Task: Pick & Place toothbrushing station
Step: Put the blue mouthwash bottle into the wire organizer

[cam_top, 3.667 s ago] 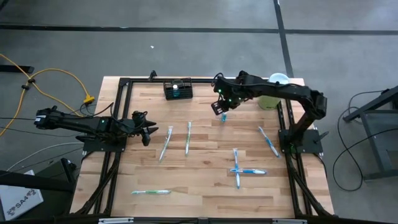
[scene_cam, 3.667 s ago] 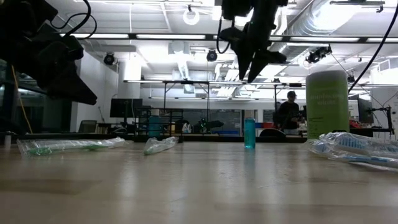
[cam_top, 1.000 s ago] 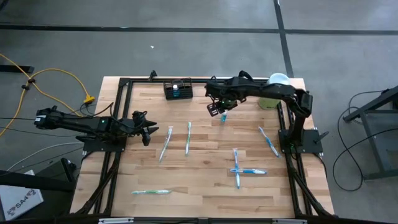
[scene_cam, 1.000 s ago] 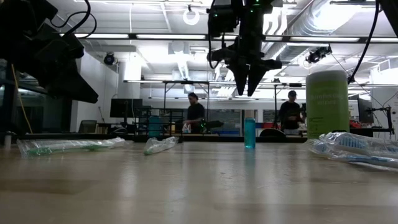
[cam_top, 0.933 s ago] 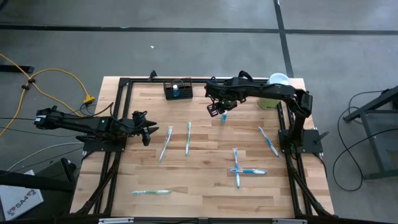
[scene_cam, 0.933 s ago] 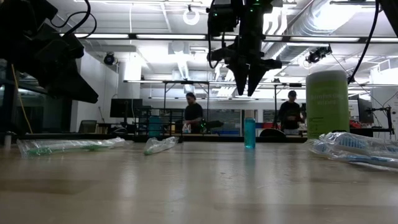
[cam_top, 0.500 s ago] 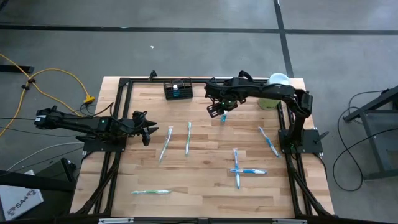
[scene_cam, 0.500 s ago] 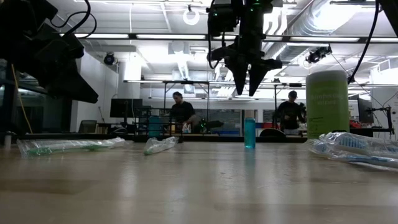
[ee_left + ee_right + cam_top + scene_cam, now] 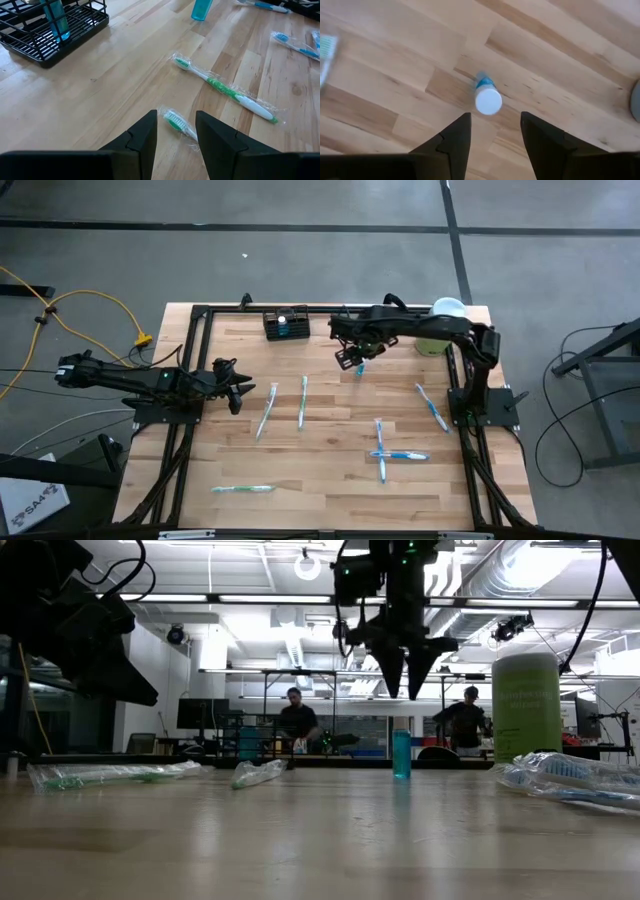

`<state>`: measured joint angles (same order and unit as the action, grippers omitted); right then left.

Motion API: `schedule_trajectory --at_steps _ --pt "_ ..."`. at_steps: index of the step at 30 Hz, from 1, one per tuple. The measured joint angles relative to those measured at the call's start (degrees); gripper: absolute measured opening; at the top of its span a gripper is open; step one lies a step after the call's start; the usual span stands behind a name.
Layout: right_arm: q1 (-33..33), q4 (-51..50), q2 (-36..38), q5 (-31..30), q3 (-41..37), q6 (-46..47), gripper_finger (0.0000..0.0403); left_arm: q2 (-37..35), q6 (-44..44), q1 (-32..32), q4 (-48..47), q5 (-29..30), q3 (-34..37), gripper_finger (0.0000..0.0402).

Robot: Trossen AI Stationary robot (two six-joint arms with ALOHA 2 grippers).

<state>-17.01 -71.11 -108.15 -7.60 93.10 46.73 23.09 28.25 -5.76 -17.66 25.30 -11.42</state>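
While hanging above the small blue bottle (image 9: 401,754), right tool (image 9: 404,692) spread open, gripping nothing; left tool (image 9: 175,131) likewise open, empty. Toothbrushing station (image 9: 286,325) at desk's (image 9: 330,480) far edge.

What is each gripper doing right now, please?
Left gripper: open, empty, low over a toothbrush.
Right gripper: open, empty, above the blue bottle.

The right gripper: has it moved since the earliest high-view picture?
Yes. The right gripper has come down a little and turned somewhat, staying above the small blue bottle.
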Motion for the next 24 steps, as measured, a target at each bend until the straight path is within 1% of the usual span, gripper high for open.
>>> schedule_trajectory --at_steps 16,24 --pt "-1.1 2.8 -3.8 1.5 -0.1 -2.6 0.0163 0.0 0.0 0.0 0.3 0.0 0.0 0.0131" --pt "-1.1 3.8 -4.7 1.7 -1.4 -1.6 0.0163 0.0 0.0 0.0 0.5 0.0 0.0 0.0131"
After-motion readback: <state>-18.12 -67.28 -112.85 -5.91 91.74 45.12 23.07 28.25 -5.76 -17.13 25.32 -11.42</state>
